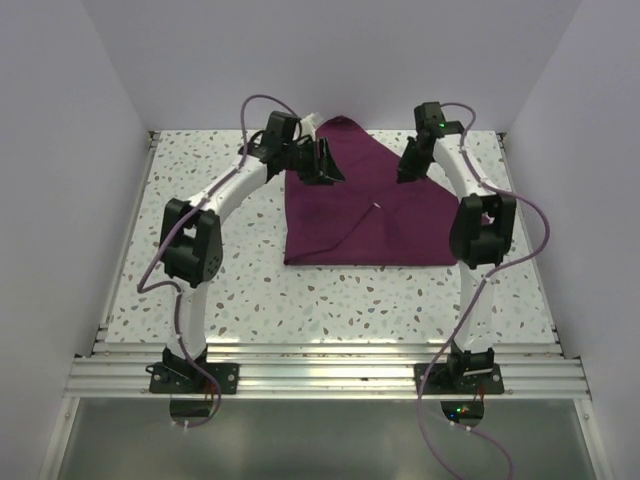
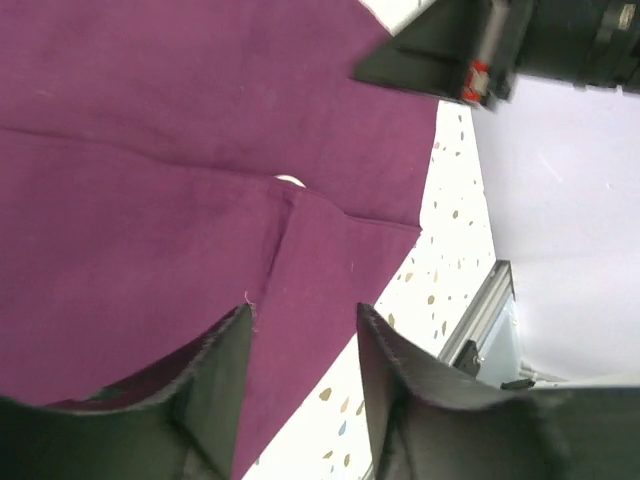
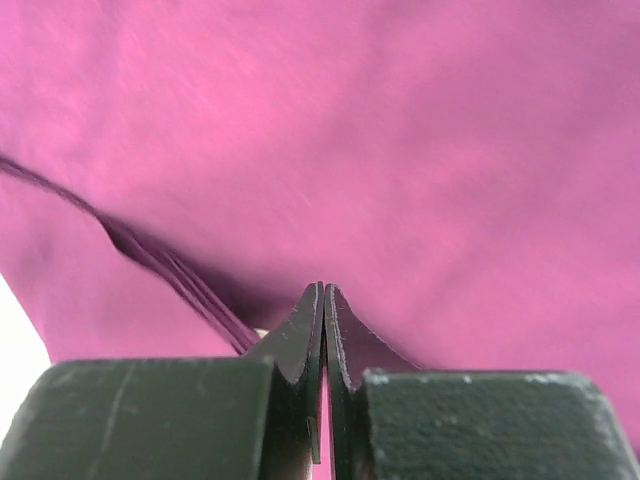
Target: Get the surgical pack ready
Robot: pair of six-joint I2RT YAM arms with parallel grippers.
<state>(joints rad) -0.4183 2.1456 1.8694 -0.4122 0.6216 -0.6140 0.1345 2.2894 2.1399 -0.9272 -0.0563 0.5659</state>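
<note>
Cloth [image 1: 370,215] lies at the far middle of the table [image 1: 330,300] in the top view, folded into a squarish bundle with flaps meeting near its centre. Its far corner juts out as a point, so the wrap looks well advanced but not closed. That last corner probably needs folding in. The left gripper [image 1: 325,172] hangs over the bundle's far left edge and the right gripper [image 1: 410,170] over its far right part. No tray, scissors or gauze shows. They may be under the folds, but I cannot tell. The small white piece beside the left wrist is part of the robot's arm.

In the left wrist view the left gripper [image 2: 305,315] has its jaws well apart with nothing between them, above the cloth's edge where it meets the speckled table. A white sliver [image 2: 290,180] peeks from under a flap seam; what it is stays unclear.

In the right wrist view the right gripper [image 3: 324,290] is closed tip to tip just above the cloth. No fabric is visibly pinched, though the blur and the close framing hide the contact point. A dark crease runs off to the left.
</note>
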